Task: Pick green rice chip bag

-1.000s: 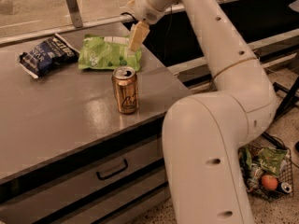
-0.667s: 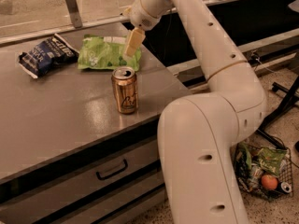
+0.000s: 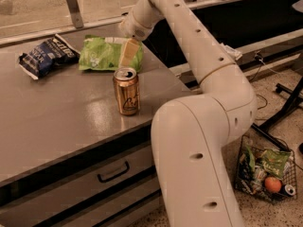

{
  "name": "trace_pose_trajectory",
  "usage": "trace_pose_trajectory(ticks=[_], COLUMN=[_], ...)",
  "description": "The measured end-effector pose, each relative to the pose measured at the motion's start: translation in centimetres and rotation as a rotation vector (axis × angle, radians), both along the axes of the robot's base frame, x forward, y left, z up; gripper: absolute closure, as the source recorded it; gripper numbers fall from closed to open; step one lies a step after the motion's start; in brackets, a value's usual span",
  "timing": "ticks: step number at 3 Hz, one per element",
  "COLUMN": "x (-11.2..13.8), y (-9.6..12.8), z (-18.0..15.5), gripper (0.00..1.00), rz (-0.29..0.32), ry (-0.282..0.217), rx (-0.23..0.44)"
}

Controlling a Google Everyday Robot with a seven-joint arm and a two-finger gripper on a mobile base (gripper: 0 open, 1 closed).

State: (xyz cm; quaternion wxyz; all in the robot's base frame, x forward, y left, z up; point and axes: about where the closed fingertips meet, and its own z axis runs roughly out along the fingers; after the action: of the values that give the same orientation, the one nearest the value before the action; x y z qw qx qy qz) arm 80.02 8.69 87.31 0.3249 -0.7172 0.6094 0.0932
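Upper centre: the gripper, open and empty, is hovering over one green rice chip bag, near one gold can and one blue bag.

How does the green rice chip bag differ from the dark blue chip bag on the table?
Colour: the green rice chip bag is light green; the dark blue chip bag is navy with white print. Place: the green one lies behind the gold can, the blue one farther left. The gripper hangs over the green bag's right end; nothing is over the blue bag. Both lie flat on the table.
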Motion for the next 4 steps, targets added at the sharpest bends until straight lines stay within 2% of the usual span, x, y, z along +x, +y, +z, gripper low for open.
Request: trace_pose_trajectory(ticks=[1, 2, 4], x=[0.5, 0.5, 0.4], y=[0.3, 0.5, 0.5], z=[-1.6, -2.5, -2.3], gripper=[0.0, 0.18, 0.65], rz=[-0.014, -0.016, -0.014], ry=[0.005, 0.009, 0.014], rx=[-0.02, -0.025, -0.023])
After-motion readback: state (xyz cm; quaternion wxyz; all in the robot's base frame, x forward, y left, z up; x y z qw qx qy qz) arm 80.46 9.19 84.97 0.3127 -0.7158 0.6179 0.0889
